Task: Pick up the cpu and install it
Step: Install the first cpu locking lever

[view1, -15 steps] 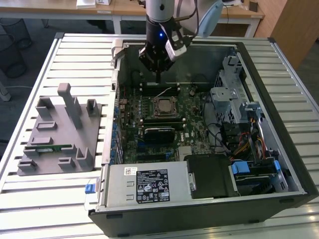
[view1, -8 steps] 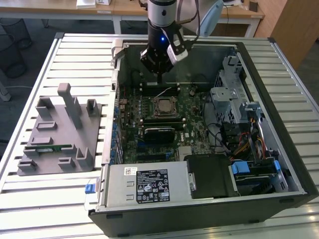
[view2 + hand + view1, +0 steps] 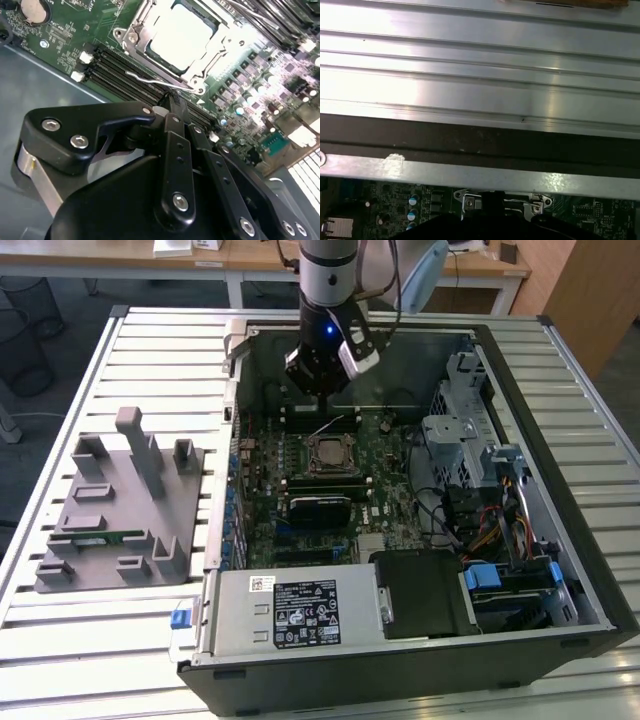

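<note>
Where the slatted aluminium table [image 3: 150,350] met the exterior view's left, a grey moulded plastic tray [image 3: 165,495] sat just beside the case, its upright slots apparently shaped to keep parts apart and reachable; a long thin green memory stick [image 3: 100,537] lay in one low slot. To its right, the black open-sided computer case [image 3: 420,670] lay flat, so the green motherboard [image 3: 385,490] faced upward for work from above. Near the board's middle, the cpu [image 3: 329,452] [image 3: 182,32], a small square chip with a silvery-grey metal top, sat inside its metal socket frame [image 3: 131,36] rather than in the tray. In the second wrist view a thin wire lever [image 3: 150,80] ran along the frame's near edge, and whether it was latched could not be told. The black robot gripper [image 3: 318,390] [image 3: 172,102] hung just beyond the socket toward the case's far wall, its fingertips apparently drawn together on nothing, which suggested the chip was placed and let go. Farthest right, a grey metal drive cage [image 3: 455,430] and coloured cables [image 3: 490,520] crowded the case's side.
</note>
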Robot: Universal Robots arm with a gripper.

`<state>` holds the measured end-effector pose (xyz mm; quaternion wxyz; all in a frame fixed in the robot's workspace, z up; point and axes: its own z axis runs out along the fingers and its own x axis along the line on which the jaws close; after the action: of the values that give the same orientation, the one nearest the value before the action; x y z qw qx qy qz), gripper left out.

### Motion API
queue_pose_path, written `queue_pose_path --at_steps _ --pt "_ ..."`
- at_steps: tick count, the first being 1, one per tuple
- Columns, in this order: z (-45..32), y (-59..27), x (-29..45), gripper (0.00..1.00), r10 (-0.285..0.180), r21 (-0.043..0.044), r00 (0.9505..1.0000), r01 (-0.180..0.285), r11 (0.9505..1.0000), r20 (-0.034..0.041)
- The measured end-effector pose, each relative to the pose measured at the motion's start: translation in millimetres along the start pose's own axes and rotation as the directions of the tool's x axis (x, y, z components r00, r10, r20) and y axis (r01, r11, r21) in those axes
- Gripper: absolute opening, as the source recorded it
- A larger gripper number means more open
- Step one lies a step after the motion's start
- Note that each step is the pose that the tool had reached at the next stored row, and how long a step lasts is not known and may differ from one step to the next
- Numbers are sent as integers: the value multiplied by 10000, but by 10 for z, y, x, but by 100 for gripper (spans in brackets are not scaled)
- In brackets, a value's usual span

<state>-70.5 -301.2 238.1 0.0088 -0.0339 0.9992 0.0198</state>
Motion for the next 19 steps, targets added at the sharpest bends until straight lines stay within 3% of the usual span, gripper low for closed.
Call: queue_pose_path --at_steps 12,19 --pt "129 -14 -130 11 0 0 10000 0 10000 -4" --pt "184 -24 -236 11 1 -1 10000 -1 10000 -43"
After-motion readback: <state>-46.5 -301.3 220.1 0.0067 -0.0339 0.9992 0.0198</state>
